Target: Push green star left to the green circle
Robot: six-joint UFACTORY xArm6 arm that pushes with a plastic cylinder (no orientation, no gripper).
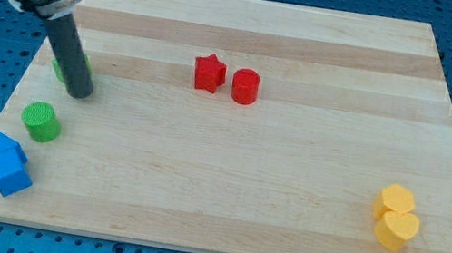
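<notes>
**A:** Where is your green star [59,67]?

**B:** Upper left of the frame, near the desk's [286,210] left edge. You see only a sliver of it, since the rod covers most. My tip [80,93] sits just at its lower right side; whether they touch, you cannot tell.

**A:** And the green circle [42,121]?

**B:** Below the star, towards the lower left, apart from it. A blue block [6,165] lies just beneath that.

**A:** The tool's state?

**B:** You have a plain rod; it grasps nothing.

**A:** Anything else?

**B:** A red star [208,73] beside a red cylinder [245,87] at top centre; two yellow blocks [396,217] touching at lower right.
</notes>
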